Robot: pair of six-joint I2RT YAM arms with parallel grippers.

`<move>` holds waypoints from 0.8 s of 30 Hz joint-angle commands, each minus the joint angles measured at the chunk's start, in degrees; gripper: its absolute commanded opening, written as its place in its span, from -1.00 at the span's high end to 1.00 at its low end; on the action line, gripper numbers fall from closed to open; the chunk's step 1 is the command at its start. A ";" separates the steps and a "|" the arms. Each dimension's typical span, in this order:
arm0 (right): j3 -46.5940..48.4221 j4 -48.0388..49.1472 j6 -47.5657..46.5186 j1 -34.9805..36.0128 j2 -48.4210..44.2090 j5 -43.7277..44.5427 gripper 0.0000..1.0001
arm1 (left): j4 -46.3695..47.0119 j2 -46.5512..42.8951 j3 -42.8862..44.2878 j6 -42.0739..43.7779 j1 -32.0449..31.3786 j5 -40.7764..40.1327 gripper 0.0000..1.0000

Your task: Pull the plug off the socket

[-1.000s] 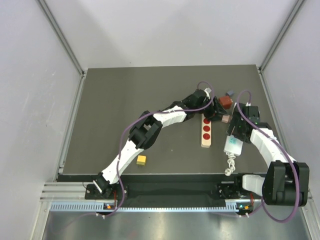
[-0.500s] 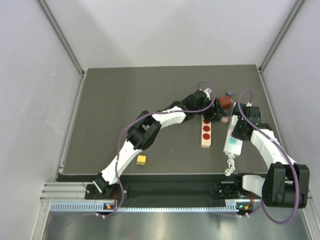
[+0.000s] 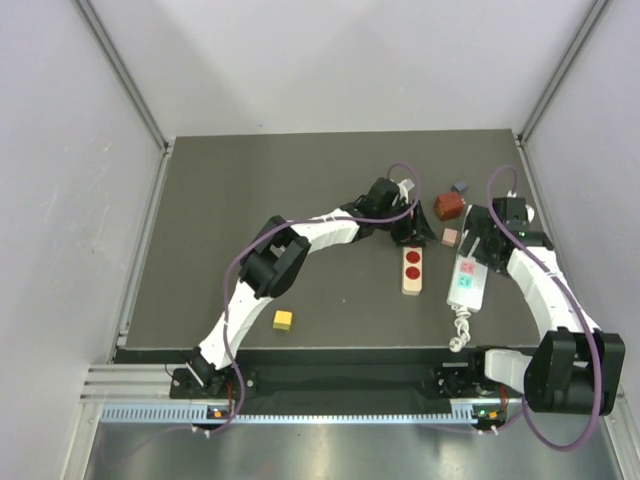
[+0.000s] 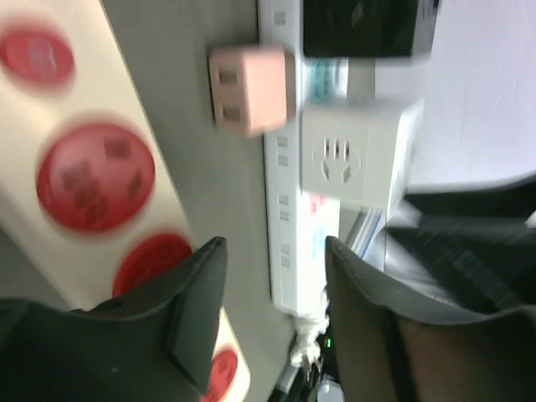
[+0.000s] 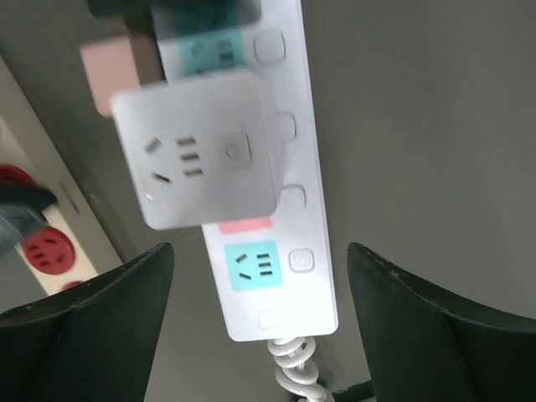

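A white power strip lies at the right of the dark table; it also shows in the right wrist view. A white cube plug adapter sits plugged into the strip, just above its pink and teal sockets. It shows in the left wrist view too. My right gripper is open, its fingers on either side of the strip, touching nothing; in the top view it hovers over the strip's far end. My left gripper is open and empty above the wooden socket board.
A pink cube lies between the board and the strip. A red-brown block and a small grey piece lie behind it. A yellow cube sits near the front edge. The strip's coiled cord runs toward the front.
My left gripper has drawn back left from the red-brown block to above the wooden board. My right gripper has moved toward the strip's far end, uncovering more of the strip.
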 commanded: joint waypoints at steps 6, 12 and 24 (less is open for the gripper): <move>16.54 -4.84 -1.90 -0.33 4.95 3.56 -0.67 | 15.87 -15.72 -16.57 0.26 -2.76 9.71 0.36; 19.63 -6.87 -3.22 -0.07 11.02 -0.14 -0.64 | 19.67 -12.32 -15.70 -1.50 -9.61 9.01 0.85; 17.70 -3.88 -5.59 0.54 15.24 0.92 -0.60 | 29.25 -2.11 -13.86 -3.96 -14.28 0.40 1.00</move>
